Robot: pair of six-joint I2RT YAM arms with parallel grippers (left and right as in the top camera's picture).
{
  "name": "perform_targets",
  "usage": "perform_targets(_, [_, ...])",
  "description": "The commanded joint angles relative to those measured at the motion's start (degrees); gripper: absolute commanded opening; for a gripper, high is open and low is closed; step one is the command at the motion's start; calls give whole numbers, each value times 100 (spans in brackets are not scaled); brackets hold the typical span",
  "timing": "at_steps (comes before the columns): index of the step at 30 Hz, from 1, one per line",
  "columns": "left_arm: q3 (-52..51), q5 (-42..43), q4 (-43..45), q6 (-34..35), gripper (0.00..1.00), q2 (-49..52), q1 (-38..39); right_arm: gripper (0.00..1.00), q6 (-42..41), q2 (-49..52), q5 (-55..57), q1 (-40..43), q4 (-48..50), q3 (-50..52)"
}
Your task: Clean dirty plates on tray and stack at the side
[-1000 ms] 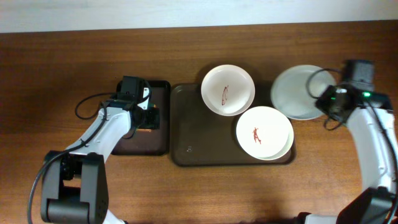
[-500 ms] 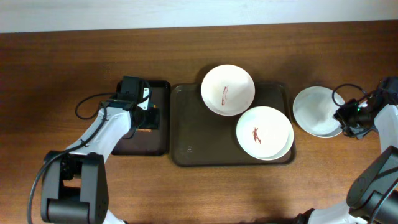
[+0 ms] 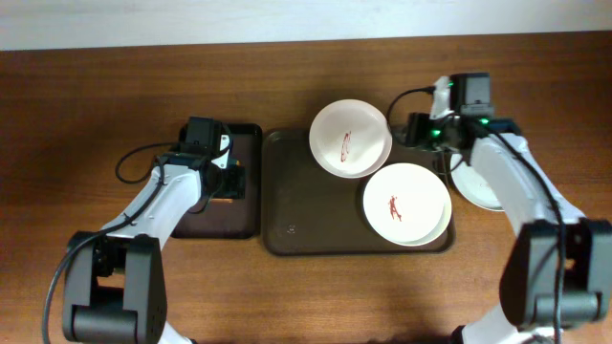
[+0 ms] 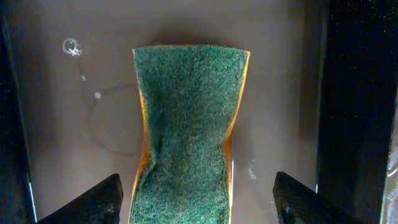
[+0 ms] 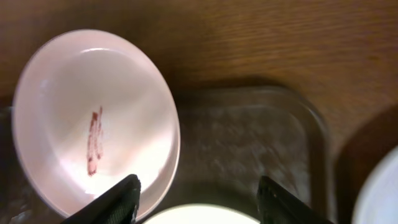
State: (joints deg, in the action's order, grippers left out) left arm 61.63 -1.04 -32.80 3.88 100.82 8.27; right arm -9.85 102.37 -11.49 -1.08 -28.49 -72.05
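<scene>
Risk of collision: right gripper [image 5: 198, 186], jaws apart and empty, hangs beside the smeared upper plate [image 3: 350, 139] on the tray [image 3: 296, 205], frame centre, and could shove it into the lower plate [image 3: 406, 204]. Left gripper [image 4: 198, 180], at frame left, sits spread wide around the sponge [image 4: 189, 112] without pinching it, so a lift may leave the sponge behind.

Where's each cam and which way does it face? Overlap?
Overhead: above table, straight down; left arm, right arm, tray, far smeared plate.
Left wrist: on left arm, down at sponge on black tray; left pincer tips at bottom.
Right wrist: on right arm, down at tray corner and that plate; right pincer tips at bottom.
Shared: overhead and right wrist both show that plate.
</scene>
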Motion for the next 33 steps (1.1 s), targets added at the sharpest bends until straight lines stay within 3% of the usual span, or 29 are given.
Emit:
perform_targets(1, [57,42,7,-28,76,-153,-9,60,81,562,11,-313,310,-63])
perform_targets(4, [55,44,-7,-28,77,-153,-9,60,26,909,13,-490,662,-63])
perform_targets(8, [55,44,-13,-28,76,-153,-9,32,-422,1139,-4,-531,935,-63])
perform_targets(10, [57,42,-13,-28,76,-153,-9,23,-417,1154,-4,-533,931,-59])
perform_targets(15, [55,44,-11,-28,76,-153,-9,20,-420,1165,114,-533,820,44])
perform_targets(20, [55,42,-48,-28,76,-153,-9,4,-551,1248,144,-529,931,44])
perform_targets(27, [55,42,-50,-28,77,-153,-9,4,-564,966,-1425,-535,308,37])
perform_targets(33, [57,42,-26,-28,78,-153,-9,4,-544,761,-916,-1215,-850,37])
